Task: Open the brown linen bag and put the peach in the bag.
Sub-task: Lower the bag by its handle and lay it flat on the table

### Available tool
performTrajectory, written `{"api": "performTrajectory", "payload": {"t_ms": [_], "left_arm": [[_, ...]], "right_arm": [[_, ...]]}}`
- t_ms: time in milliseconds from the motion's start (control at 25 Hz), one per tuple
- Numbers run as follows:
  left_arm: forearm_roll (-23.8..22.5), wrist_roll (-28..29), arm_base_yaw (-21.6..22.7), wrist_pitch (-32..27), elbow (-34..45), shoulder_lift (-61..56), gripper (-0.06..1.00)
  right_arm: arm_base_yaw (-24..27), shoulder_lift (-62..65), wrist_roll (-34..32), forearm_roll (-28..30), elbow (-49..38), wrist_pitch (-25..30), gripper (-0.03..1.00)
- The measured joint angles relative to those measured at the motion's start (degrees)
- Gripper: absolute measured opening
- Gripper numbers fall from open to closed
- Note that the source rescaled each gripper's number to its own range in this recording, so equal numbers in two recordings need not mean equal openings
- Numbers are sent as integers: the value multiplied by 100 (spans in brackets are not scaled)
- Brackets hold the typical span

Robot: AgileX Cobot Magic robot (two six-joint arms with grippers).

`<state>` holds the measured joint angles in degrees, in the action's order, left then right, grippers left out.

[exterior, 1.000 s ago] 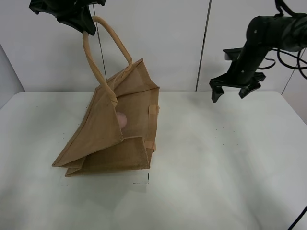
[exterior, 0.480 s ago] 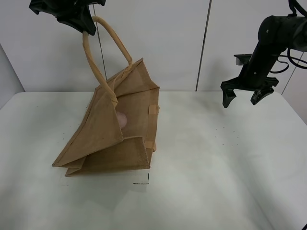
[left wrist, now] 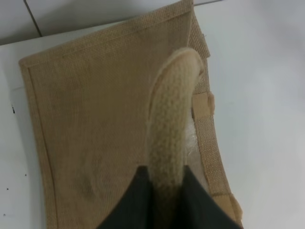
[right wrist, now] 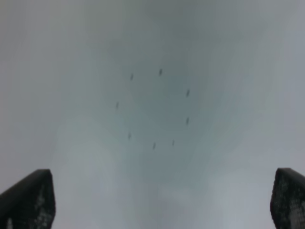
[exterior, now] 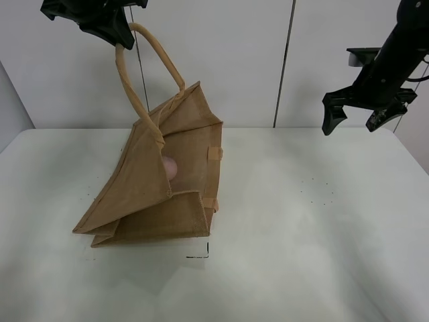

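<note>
The spread-fingered right gripper (exterior: 350,124) is shifted higher and rightward; the tan woven jute bag (exterior: 144,181) is held tilted, mouth rightward, its handle (exterior: 131,87) pinched by the left gripper (exterior: 119,35).

Left hand (exterior: 123,39) pinching handle (exterior: 143,66) of brown linen bag (exterior: 151,198), peach (exterior: 169,166) apparently inside, right hand (exterior: 349,125) spread, raised

Right gripper (exterior: 348,126) sits higher and farther right than one second ago, widening the gap between its fingertips and the brown linen bag (exterior: 144,181).
</note>
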<state>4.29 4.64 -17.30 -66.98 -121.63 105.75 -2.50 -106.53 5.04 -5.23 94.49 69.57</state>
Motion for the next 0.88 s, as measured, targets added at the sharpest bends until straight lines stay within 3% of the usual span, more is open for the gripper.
{"api": "performTrajectory", "payload": {"t_ms": [560, 880], "left_arm": [[7, 0, 0, -10, 0, 0, 0], [7, -7, 0, -10, 0, 0, 0]], "right_arm": [[0, 4678, -17, -12, -4984, -19, 100], [0, 7970, -128, -2, -6551, -939, 100]]}}
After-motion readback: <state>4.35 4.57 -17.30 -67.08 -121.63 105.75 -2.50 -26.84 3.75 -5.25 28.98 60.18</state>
